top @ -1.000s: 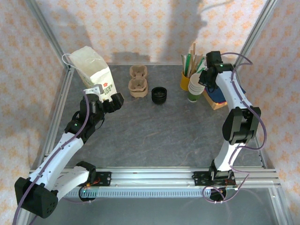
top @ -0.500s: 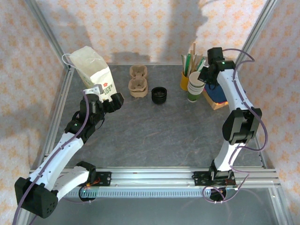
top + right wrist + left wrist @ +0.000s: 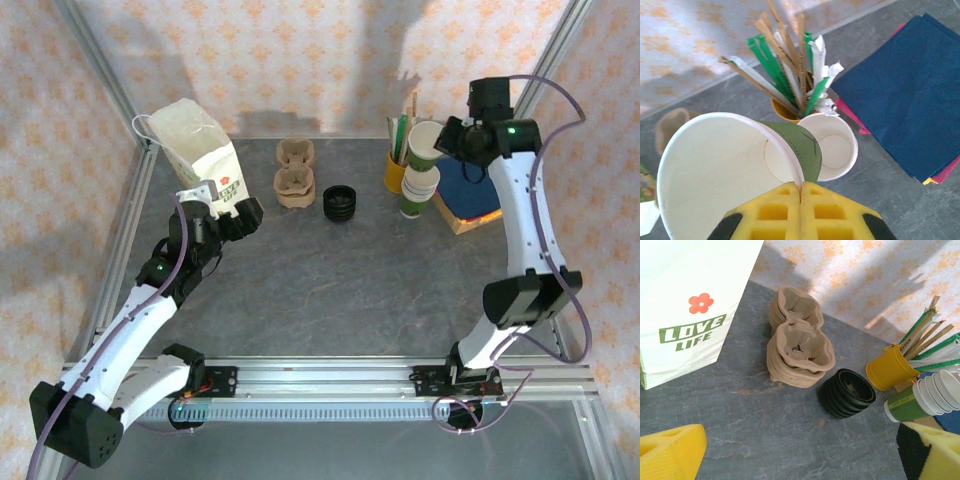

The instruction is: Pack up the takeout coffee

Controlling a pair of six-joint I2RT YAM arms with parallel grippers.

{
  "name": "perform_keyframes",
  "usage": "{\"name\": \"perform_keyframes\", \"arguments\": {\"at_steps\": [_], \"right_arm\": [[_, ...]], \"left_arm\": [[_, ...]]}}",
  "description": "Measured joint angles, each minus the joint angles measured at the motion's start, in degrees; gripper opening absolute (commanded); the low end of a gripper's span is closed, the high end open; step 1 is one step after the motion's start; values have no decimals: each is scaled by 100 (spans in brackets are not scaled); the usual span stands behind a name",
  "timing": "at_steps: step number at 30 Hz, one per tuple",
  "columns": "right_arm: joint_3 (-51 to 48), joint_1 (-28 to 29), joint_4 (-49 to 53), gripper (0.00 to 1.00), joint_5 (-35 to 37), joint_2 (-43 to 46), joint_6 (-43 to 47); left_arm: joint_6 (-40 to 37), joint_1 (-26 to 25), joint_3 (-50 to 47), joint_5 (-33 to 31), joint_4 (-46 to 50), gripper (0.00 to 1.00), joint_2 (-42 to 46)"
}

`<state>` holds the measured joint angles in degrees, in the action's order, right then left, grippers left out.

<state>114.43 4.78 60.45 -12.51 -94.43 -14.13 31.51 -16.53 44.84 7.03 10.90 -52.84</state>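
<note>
While the right gripper (image 3: 801,192) is pinching the wall of a single paper cup (image 3: 725,170) at its rim, one pad (image 3: 772,210) inside and one outside, the jaws are sitting nearly closed with only the thin wall between them. The cup is carrying no lid. It is hanging clear above the stack of cups (image 3: 832,147), just beside the yellow cup of straws and sticks (image 3: 395,172).

Axis: the held cup is tilting, its mouth turning up toward the wrist camera and its green base pointing away and down toward the stack.

Key relation: the pile of black lids (image 3: 340,202) is lying on the table to the robot's left of the held cup, well apart from it and roughly between the two arms. Judgement: the cup is needing an upright set-down before a lid can go on.

The left gripper (image 3: 800,455) is hovering with its fingers spread wide and gripping nothing, close to the white paper bag (image 3: 685,300), facing the cardboard cup carriers (image 3: 800,347) and the lids beyond them.
</note>
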Motion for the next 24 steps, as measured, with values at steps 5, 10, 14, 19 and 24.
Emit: {"name": "perform_keyframes", "arguments": {"at_steps": [5,10,14,19,24], "right_arm": [[-61,487,59,0,-227,426,-94],[-1097,1438,-343,0,-295,920,-378],[-2339,2114,-981,0,-271,1174,-708],[-3558,2699,-1720,0,-90,1202,-1078],[-4288,3171,-2371,0,76,1200,-1329]], "left_arm": [[-2,0,2,-44,28,99,0],[4,2,2,-153,52,99,24],[57,0,-9,-243,48,99,151],[155,0,-232,-382,44,99,402],[306,0,-542,-498,44,99,518]]}}
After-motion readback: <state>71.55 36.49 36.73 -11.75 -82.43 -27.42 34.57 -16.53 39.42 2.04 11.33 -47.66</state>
